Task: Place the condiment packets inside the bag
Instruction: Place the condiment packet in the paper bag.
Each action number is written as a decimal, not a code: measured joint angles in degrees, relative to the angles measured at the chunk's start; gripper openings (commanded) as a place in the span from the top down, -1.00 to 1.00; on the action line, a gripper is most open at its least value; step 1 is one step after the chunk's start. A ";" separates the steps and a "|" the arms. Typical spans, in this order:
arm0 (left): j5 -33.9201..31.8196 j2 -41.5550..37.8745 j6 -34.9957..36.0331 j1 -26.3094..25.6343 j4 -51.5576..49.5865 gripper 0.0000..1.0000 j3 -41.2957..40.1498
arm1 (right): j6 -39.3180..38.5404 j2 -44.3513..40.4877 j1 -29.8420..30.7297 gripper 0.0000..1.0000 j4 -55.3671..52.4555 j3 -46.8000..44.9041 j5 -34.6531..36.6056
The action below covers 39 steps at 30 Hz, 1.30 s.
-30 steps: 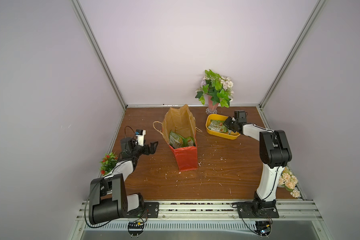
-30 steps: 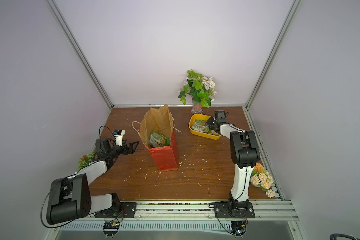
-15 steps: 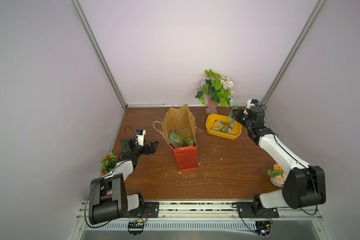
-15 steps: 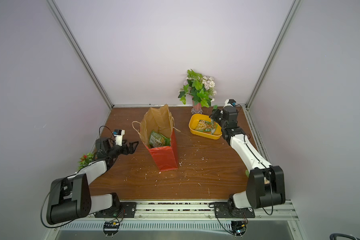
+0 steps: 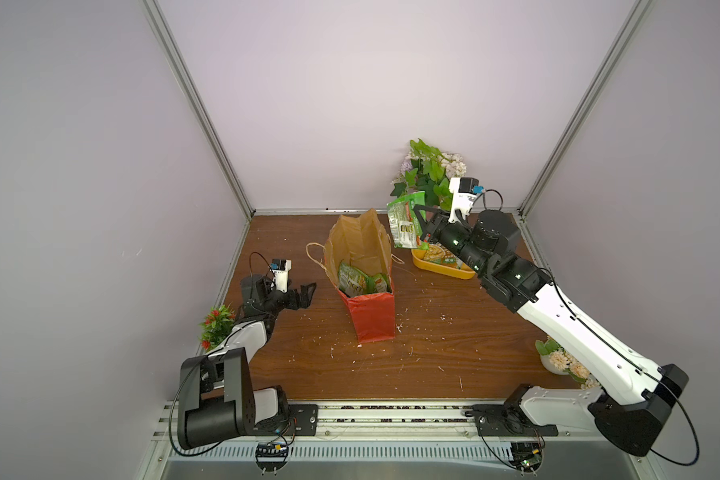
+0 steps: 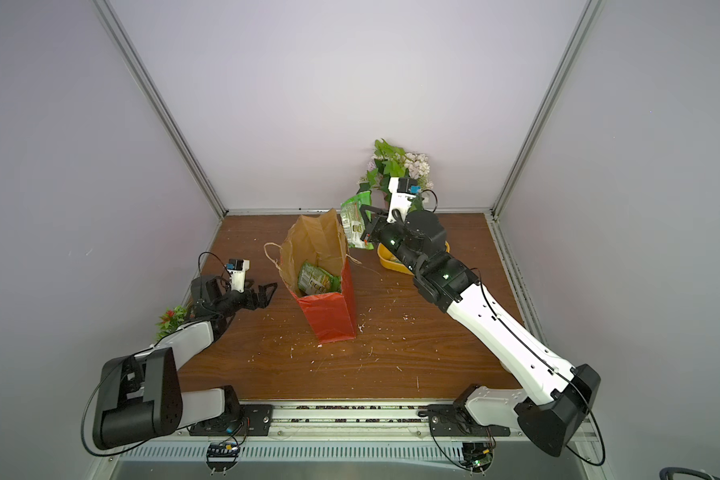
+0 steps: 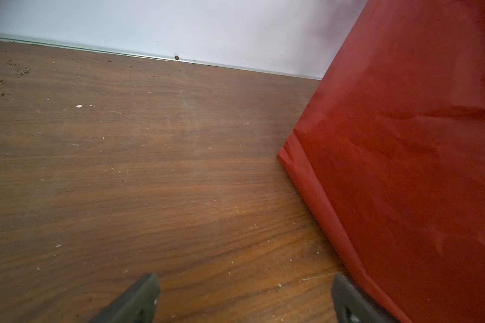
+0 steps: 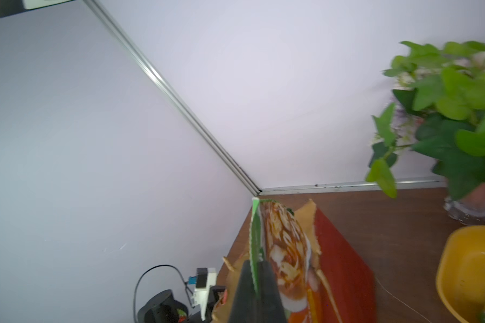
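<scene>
The red bag [image 5: 371,318] [image 6: 331,318] stands open mid-table, showing its brown inside, with green condiment packets [image 5: 360,282] [image 6: 314,280] lying in it. My right gripper [image 5: 417,217] [image 6: 366,221] [image 8: 256,279] is shut on the edge of a large green condiment packet [image 5: 404,222] [image 6: 353,226] [image 8: 286,246] with a food picture. It holds the packet in the air just right of the bag's top rim. More packets [image 5: 439,254] lie in the yellow tub. My left gripper [image 5: 306,293] [image 6: 267,293] [image 7: 244,282] rests open and empty, low beside the bag's left wall [image 7: 403,167].
The yellow tub [image 5: 443,268] [image 8: 459,265] sits behind the right arm. A leafy plant in a vase [image 5: 431,174] stands at the back wall. A small red-flowered plant [image 5: 217,324] is at the left edge, a white-flowered pot [image 5: 562,361] at the right. White crumbs dot the wooden table.
The right arm rose out of the yellow tub with a packet and swung left, up beside the bag's opening. The left arm has not moved.
</scene>
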 measured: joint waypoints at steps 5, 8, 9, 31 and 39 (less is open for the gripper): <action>0.00 -0.02 0.00 0.00 0.00 -0.98 0.00 | -2.71 5.84 7.08 1.00 -1.07 7.26 2.36; 0.00 -0.02 0.00 0.00 -0.02 -0.98 0.00 | -3.52 9.75 8.70 1.00 -1.51 8.92 3.10; 0.00 -0.02 0.00 0.00 -0.02 -0.98 0.00 | -3.69 10.82 8.83 1.00 -1.75 8.92 3.23; 0.02 -0.37 0.00 0.00 0.04 -0.98 0.00 | -7.98 9.14 -2.78 -0.28 -6.36 1.95 10.78; 0.02 -0.37 0.00 0.00 0.07 -0.98 0.00 | -6.19 8.24 -22.73 -0.23 -5.14 -11.65 11.08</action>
